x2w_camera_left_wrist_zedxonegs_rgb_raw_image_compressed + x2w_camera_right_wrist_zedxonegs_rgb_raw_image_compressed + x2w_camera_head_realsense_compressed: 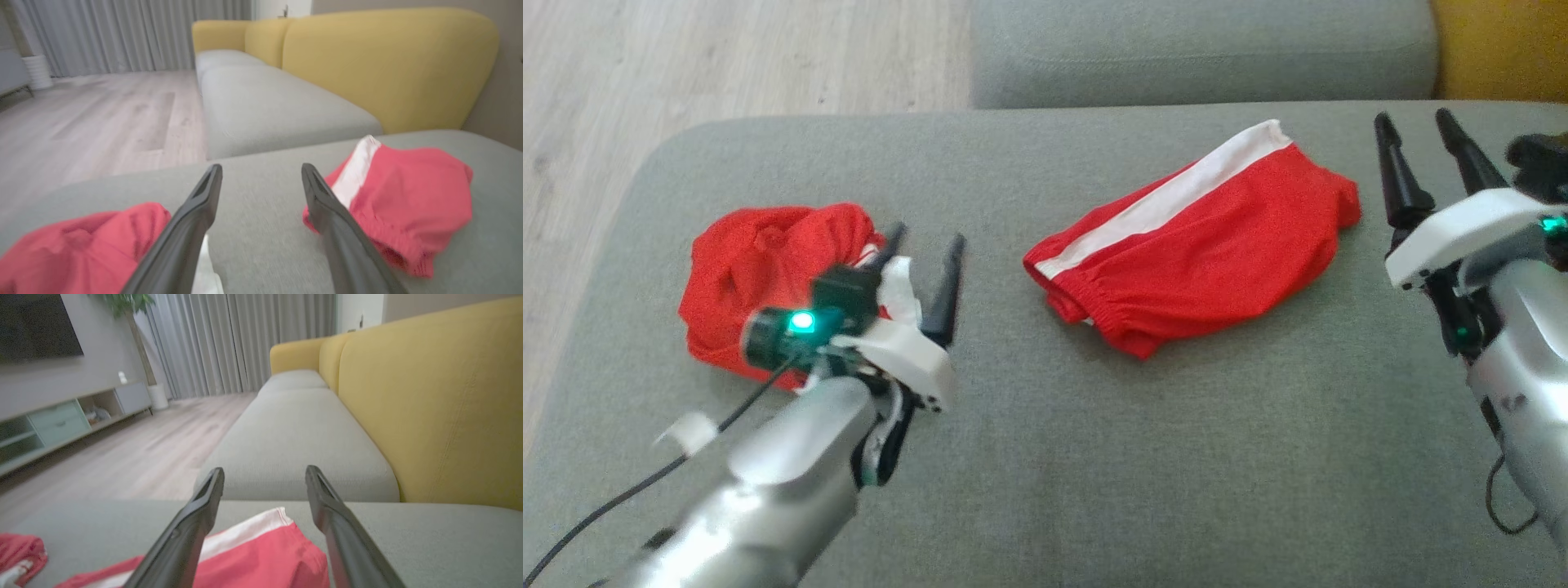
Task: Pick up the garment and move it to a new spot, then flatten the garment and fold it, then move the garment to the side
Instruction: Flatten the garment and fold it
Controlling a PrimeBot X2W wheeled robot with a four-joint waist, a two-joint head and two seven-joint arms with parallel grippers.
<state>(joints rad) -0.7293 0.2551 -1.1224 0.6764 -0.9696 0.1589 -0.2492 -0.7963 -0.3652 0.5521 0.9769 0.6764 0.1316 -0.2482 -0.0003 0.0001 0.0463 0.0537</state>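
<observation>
My left fingers [949,278] apart, empty, by crumpled red garment [760,278] near sofa seat's [1094,457] left edge; right fingers [1396,175] apart, empty, beside folded red shorts [1201,237].

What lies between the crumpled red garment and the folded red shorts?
Bare grey cushion, plus the left gripper by the crumpled garment, in the head view.

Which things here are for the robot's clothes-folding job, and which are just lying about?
For the job: crumpled red garment, folded red shorts, left pincer, right pincer, both open.
Just lying about: yellow backrest, wooden floor, curtains, low cabinet.
</observation>
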